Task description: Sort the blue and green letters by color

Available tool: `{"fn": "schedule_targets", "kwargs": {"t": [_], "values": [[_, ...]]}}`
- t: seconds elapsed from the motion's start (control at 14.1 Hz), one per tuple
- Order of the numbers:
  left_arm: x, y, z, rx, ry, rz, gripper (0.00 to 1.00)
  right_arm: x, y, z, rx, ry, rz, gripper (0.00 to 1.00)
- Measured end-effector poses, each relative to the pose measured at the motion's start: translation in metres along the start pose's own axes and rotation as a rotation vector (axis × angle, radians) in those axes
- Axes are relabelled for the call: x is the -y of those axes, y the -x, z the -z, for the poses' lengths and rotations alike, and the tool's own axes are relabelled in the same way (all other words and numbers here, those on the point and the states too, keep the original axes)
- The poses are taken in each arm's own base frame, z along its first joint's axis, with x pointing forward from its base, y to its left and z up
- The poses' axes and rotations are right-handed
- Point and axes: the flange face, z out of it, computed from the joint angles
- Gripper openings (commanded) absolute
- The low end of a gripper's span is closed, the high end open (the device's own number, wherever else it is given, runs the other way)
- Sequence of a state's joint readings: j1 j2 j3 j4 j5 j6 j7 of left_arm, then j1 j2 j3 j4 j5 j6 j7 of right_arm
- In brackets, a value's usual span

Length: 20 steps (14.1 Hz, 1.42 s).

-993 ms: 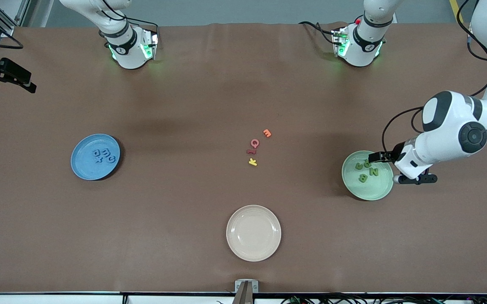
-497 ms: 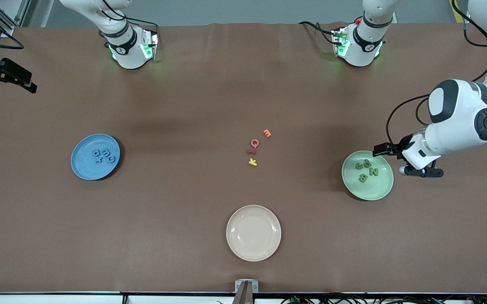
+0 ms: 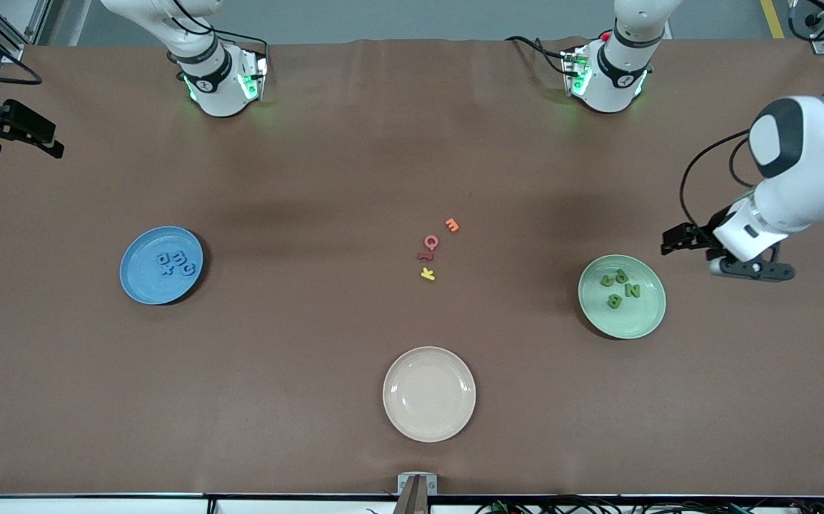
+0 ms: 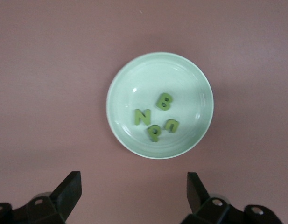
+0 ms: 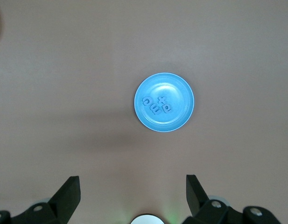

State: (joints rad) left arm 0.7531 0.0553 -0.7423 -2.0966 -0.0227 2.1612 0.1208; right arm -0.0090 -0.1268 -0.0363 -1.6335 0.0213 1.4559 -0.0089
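The four green letters [image 3: 620,288] lay together in the green plate [image 3: 647,318] toward the left arm's end of the table, and the four blue letters [image 3: 175,263] sat in the blue plate [image 3: 139,282] toward the right arm's end, so the sorting looked finished. The left gripper [image 3: 697,251] hung empty with its jaws spread wide, over bare table just beside the green plate toward the table's end; the plate lay between it and the table's middle. The right gripper [image 5: 132,196], also wide and empty, waited high above the blue plate. Only the orange letter [image 3: 452,225], pink letter [image 3: 430,242], dark red letter [image 3: 425,256] and yellow letter [image 3: 428,273] remained mid-table, with the cream plate [image 3: 455,414] nearer the camera.
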Motion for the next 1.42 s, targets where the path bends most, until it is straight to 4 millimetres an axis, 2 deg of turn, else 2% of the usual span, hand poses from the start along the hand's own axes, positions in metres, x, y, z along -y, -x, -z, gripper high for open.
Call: {"fn": "schedule_targets", "kwargs": {"t": [0.28, 0.43, 0.57, 0.78, 0.92, 1.28, 1.42], "values": [[-0.019, 0.018, 0.086, -0.001, -0.110, 0.009, 0.99, 0.000, 0.000, 0.000, -0.001, 0.004, 0.000, 1.00], [-0.020, 0.015, 0.123, -0.003, -0.111, 0.017, 0.99, -0.001, 0.000, 0.000, -0.001, 0.007, -0.001, 1.00], [-0.009, 0.004, 0.150, -0.031, -0.090, 0.029, 0.99, -0.001, 0.000, 0.000, -0.001, 0.007, -0.001, 1.00], [0.009, -0.019, 0.177, -0.093, -0.042, 0.035, 0.99, -0.001, 0.000, 0.000, -0.001, 0.007, -0.001, 1.00], [0.014, -0.025, 0.187, -0.103, -0.023, 0.035, 0.99, -0.001, 0.000, 0.000, -0.001, 0.007, -0.001, 1.00], [0.007, -0.023, 0.238, -0.130, -0.024, 0.024, 0.99, -0.001, 0.000, 0.000, -0.001, 0.008, -0.001, 1.00], [0.000, -0.021, 0.247, -0.126, -0.021, 0.029, 0.99, -0.001, 0.000, 0.000, -0.001, 0.008, 0.000, 1.00]]}}
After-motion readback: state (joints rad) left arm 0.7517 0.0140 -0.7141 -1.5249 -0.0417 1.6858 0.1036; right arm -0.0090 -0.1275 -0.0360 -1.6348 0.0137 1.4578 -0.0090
